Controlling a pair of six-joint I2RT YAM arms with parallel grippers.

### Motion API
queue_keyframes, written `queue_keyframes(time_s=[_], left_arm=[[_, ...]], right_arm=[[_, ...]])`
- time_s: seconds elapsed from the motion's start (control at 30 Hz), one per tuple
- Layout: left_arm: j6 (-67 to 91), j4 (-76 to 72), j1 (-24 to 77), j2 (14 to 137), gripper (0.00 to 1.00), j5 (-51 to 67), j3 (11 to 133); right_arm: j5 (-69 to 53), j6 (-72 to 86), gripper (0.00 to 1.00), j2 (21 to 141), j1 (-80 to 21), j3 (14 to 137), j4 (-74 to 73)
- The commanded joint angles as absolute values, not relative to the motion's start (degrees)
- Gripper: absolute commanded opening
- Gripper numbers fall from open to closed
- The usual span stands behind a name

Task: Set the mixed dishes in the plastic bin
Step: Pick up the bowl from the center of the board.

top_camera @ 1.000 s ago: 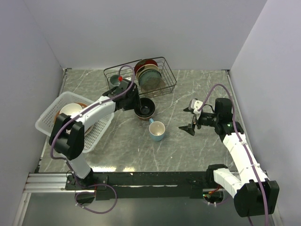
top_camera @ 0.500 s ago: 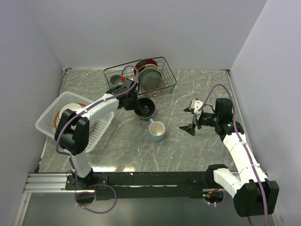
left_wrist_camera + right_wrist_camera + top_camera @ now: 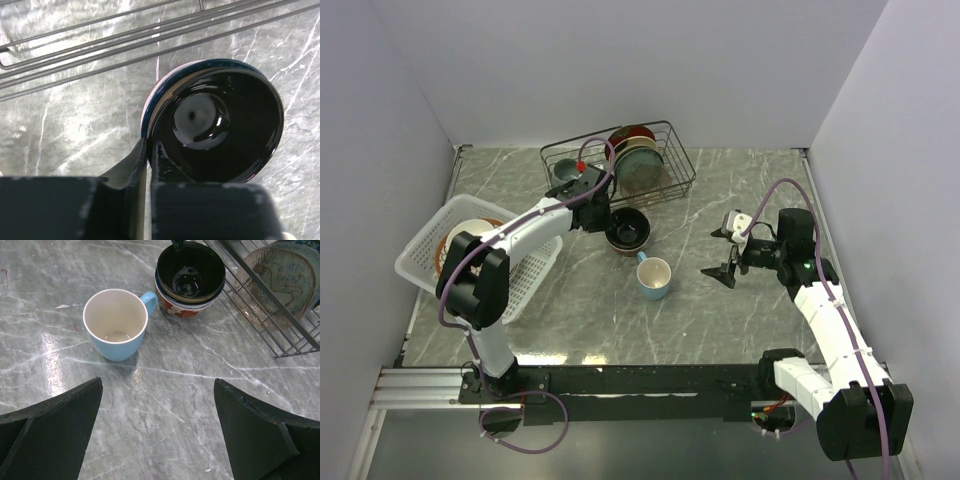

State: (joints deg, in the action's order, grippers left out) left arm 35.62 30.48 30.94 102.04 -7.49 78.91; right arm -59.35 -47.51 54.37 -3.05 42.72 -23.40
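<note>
A dark-glazed bowl point(image 3: 630, 230) sits nested in a blue-rimmed bowl, over a red-patterned one point(image 3: 186, 306), on the marble table, just in front of the wire rack. My left gripper point(image 3: 603, 222) is shut on the bowl's point(image 3: 220, 125) near-left rim, one finger point(image 3: 165, 162) inside and the other outside. A light blue mug point(image 3: 654, 278) stands upright and empty just in front of the bowls; the right wrist view shows the mug point(image 3: 117, 322) too. My right gripper point(image 3: 720, 252) hangs open to the mug's right, nothing between its fingers point(image 3: 55, 430). The white plastic bin point(image 3: 417, 250) at the left holds a cream bowl point(image 3: 470, 234) on plates.
A black wire rack point(image 3: 672, 180) at the back holds upright plates point(image 3: 635, 160) and a grey mug point(image 3: 563, 172). The rack's wires point(image 3: 100, 47) run close behind the held bowl. Grey walls close in the table on three sides.
My left gripper's fingers have closed on the dark bowl's rim, and the left wrist shifted slightly. The right arm and the mug have not moved.
</note>
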Motion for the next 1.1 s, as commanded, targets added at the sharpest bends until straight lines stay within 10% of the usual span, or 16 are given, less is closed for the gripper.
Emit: queue_keyframes(time_s=[0.0,1.07], left_arm=[[34.80,30.59,31.20,99.94,0.02,-8.00,80.95],[43.24,12.04,15.39,71.64,0.01,16.26,60.74]], right_arm=[[-59.15,-48.25,1.00,54.40,-2.55,44.30,-23.29],[-59.41,-49.31,1.00,54.14,-2.37,44.56,-24.08]])
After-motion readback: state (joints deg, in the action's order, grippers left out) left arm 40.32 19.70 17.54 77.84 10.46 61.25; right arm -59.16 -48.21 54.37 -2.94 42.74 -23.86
